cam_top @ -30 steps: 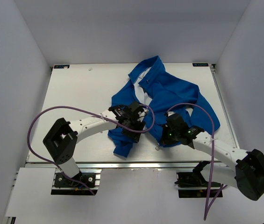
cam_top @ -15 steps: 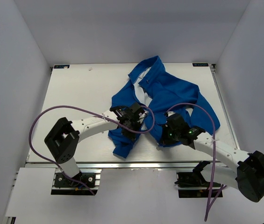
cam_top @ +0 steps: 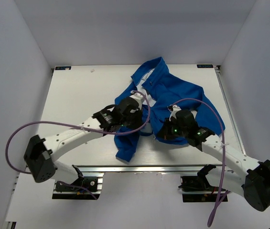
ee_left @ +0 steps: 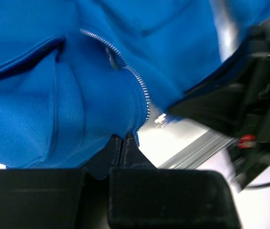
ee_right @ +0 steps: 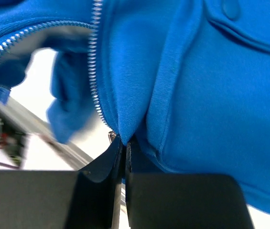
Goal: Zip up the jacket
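Left gripper (ee_left: 124, 141) was pinched shut on the jacket (ee_left: 68, 109): a blue hem fold sat right at its tips, w/ the zipper teeth (ee_left: 142, 90) running up and away from the tips along the fabric edge. A small metal piece (ee_left: 112, 59) hung on that row further out; can't tell if it was the slider. Right gripper (ee_right: 124, 145) was clamped too, fingers together on a blue fold directly ahead of its tips. A second tooth row (ee_right: 95, 71) ran just to the left of the grip pt in its wrist view, and a flap pocket (ee_right: 249, 33) lay off to the right. From overhead, the jacket lay crumpled on the table (cam_top: 77, 90), mostly beyond both grippers, w/ one blue strip trailing back past the left gripper toward the near edge.
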Motion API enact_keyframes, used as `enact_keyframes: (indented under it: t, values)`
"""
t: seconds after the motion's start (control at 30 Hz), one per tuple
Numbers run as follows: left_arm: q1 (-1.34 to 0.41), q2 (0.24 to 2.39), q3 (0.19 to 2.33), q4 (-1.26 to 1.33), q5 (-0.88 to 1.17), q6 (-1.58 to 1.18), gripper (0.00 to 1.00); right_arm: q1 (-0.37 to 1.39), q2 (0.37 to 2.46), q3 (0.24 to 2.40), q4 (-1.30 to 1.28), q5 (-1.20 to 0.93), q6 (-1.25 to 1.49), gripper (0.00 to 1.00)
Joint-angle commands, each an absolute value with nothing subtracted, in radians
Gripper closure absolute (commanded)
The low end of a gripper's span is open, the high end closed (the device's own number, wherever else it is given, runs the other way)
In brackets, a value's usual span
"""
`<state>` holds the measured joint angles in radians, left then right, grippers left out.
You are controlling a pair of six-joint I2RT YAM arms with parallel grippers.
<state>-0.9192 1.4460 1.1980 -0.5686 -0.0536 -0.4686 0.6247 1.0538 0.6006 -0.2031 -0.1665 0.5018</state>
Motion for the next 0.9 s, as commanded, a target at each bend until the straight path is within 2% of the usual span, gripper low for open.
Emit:
enact_keyframes:
  t: [0.0,0.13,0.3,0.57,0.87]
  values:
    - [-0.925,1.332,1.106,-0.343,-0.114,-0.58,1.0,0.588,1.0,0.606,-0.001,-0.308,0.554,1.0]
    - [-0.925,1.24,1.006,-0.181,-0.159,-0.627,1.0,0.548,0.965,0.566,0.196,-0.437,0.632,1.0]
    - [-0.925,1.144,0.957,-0.075,-0.256,-0.621,1.0,0.525,0.933,0.571,0.337,-0.451,0.666,1.0]
    - [-0.925,1.115,0.919,0.072,-0.265,-0.66,1.0,0.523,0.951,0.578,0.465,-0.46,0.653,1.0]
    - [-0.925,1.121,0.893,0.121,-0.302,-0.739,1.0,0.523,0.942,0.555,0.594,-0.367,0.672,1.0]
